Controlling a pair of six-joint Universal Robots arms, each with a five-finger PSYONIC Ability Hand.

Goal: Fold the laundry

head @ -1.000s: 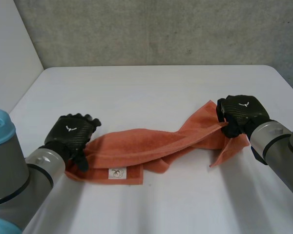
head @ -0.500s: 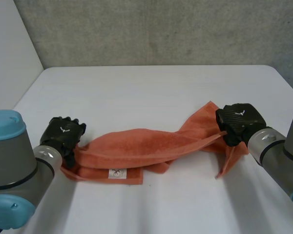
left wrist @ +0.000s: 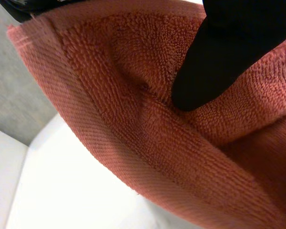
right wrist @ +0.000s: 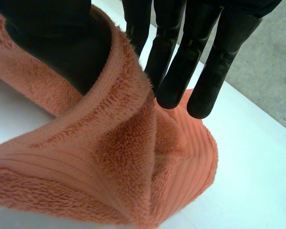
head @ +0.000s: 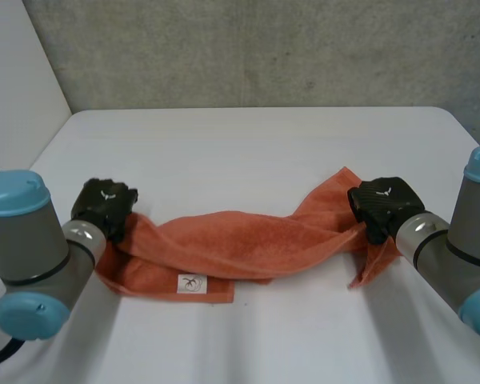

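An orange towel (head: 240,244) lies twisted lengthwise across the white table (head: 240,152), with a small white label (head: 190,282) on its near edge. My left hand (head: 104,204) is at the towel's left end, where the cloth rises to it. In the left wrist view its thumb (left wrist: 219,57) presses into the towel (left wrist: 133,119), gripping the edge. My right hand (head: 380,204) holds the towel's right end. In the right wrist view a fold of the towel (right wrist: 109,162) runs between the thumb (right wrist: 52,43) and the fingers (right wrist: 181,62), with a corner hanging below.
A grey concrete wall (head: 264,48) stands behind the table's far edge, and a white wall (head: 16,72) borders it at the left. Bare tabletop lies beyond the towel and in front of it (head: 288,336).
My left hand has moved left to the towel's end and closed on it. The right hand has lowered slightly. The towel now sags more between both hands.
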